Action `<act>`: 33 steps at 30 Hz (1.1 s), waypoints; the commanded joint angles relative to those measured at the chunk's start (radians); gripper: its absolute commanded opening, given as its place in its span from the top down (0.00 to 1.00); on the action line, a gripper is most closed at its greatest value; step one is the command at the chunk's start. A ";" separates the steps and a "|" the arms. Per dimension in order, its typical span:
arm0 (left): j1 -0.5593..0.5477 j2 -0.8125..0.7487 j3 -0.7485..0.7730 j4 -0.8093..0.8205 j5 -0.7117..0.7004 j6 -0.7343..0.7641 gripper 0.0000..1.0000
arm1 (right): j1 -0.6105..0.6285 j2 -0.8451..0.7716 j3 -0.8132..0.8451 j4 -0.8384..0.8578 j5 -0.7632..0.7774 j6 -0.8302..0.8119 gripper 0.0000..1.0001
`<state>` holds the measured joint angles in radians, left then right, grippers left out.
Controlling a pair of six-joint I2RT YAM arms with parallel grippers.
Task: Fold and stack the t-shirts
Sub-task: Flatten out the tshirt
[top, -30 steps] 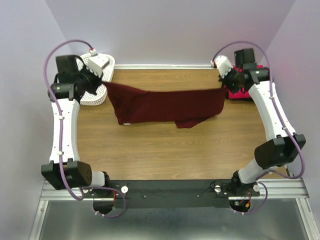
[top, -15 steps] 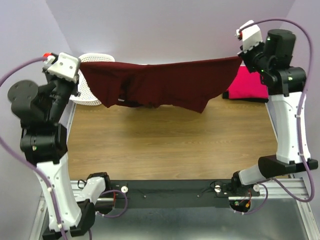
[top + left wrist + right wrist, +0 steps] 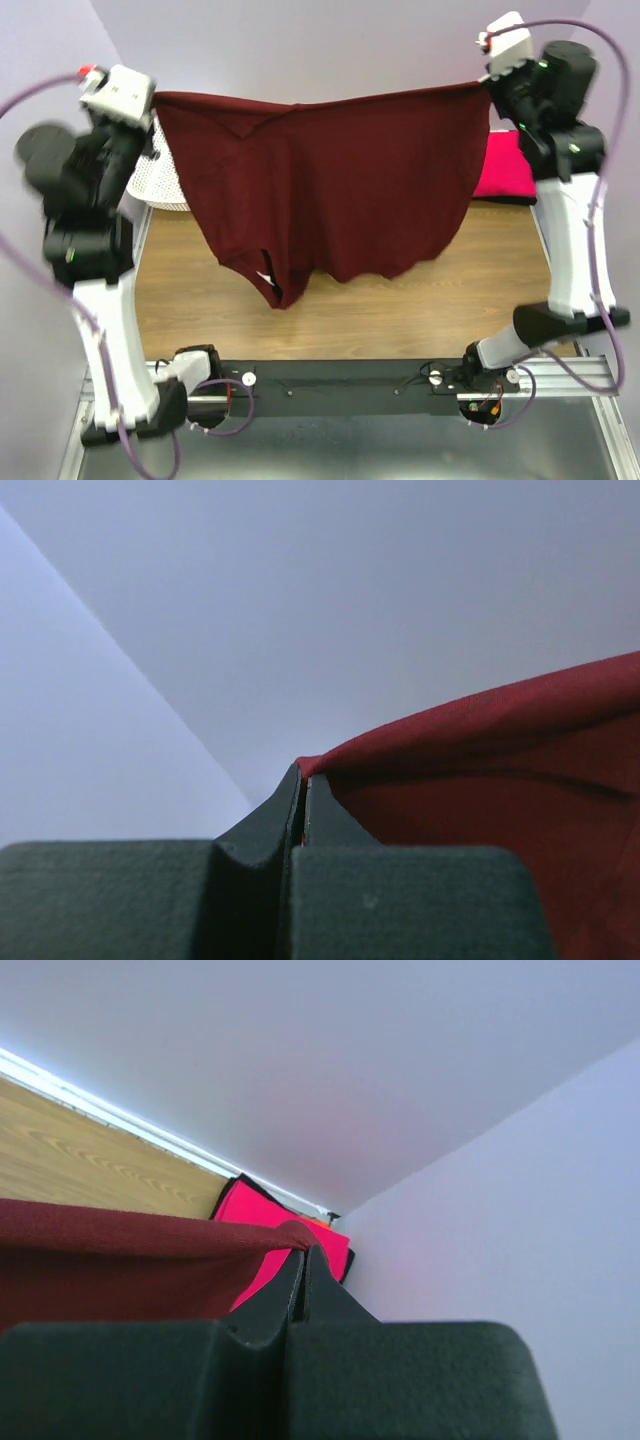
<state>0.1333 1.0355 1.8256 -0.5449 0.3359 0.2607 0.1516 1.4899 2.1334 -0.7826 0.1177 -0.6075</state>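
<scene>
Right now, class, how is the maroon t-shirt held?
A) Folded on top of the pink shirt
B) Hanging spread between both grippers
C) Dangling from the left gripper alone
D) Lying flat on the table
B: the maroon t-shirt hangs spread above the table, with the left gripper and the right gripper each shut on one upper corner.

My left arm (image 3: 100,310) and right arm (image 3: 570,240) stand tall over the table (image 3: 400,310); left fingers (image 3: 265,825) and right fingers (image 3: 265,1305) clamp the maroon t-shirt (image 3: 330,180).

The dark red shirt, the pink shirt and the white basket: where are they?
dark red shirt (image 3: 340,180), top view, middle of the hanging cloth
pink shirt (image 3: 508,168), top view, its flat top
white basket (image 3: 158,185), top view, its mesh wall
</scene>
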 commanded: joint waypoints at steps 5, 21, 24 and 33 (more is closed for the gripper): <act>-0.006 0.361 0.117 0.134 0.040 -0.044 1.00 | -0.011 0.317 0.138 0.166 0.080 -0.006 0.99; -0.021 0.603 0.466 0.574 -0.094 -0.178 1.00 | -0.014 0.576 0.421 0.706 0.142 -0.072 0.99; -0.020 0.598 0.345 0.583 -0.049 -0.161 1.00 | -0.015 0.590 0.326 0.717 0.102 -0.064 1.00; -0.046 0.532 -0.244 0.603 -0.023 -0.043 1.00 | -0.014 0.576 -0.110 0.732 -0.012 -0.046 0.99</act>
<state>0.0967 1.5803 1.7405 0.0601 0.3286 0.1486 0.1501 2.0544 2.1578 -0.0479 0.1440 -0.6552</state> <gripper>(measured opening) 0.010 0.007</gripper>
